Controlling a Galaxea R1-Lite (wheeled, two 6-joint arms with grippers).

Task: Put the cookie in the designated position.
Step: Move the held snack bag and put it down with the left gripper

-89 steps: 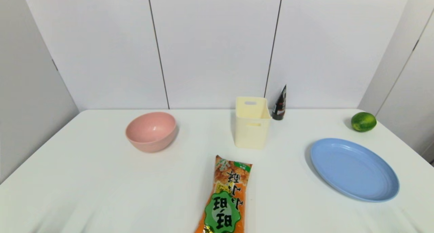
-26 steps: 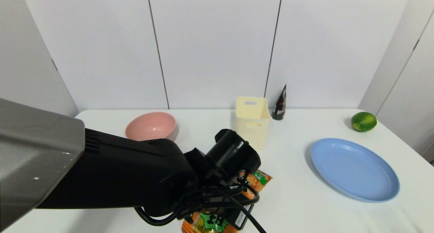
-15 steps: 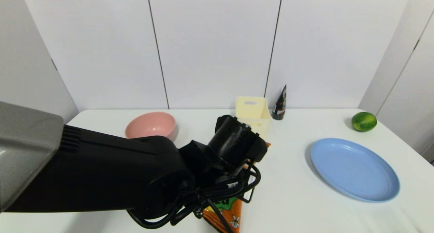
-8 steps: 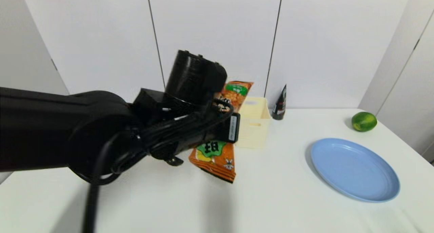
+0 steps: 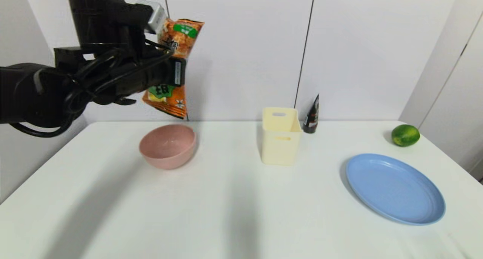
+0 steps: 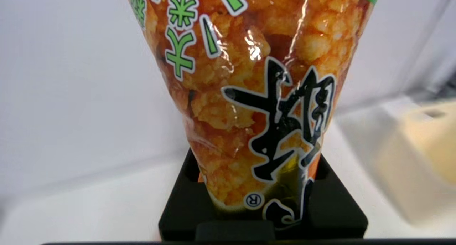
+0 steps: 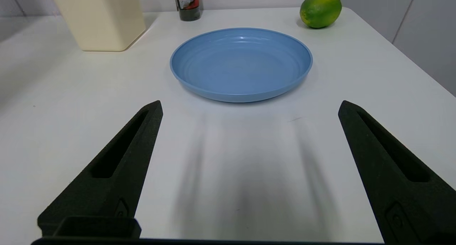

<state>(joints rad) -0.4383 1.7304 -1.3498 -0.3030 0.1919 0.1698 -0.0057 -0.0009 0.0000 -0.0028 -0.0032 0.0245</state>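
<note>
So the left claw point(image 5: 166, 68) has just hoisted the long orange plastic cookie packet point(image 5: 174, 66), pinched mid-length, off the white desk point(image 5: 234, 213) and high above the pink bowl point(image 5: 168, 146), likely the drop spot, while the spread right claw point(image 7: 249, 109) idles.

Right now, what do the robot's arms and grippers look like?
The left arm is thick and black, with loose black cables looped along it and a round black wrist. Its left gripper is black too, with a small white label on its side and a silver-grey block on top. The right gripper has two long black wedge-shaped fingers, each with a slot cut into it.
</note>
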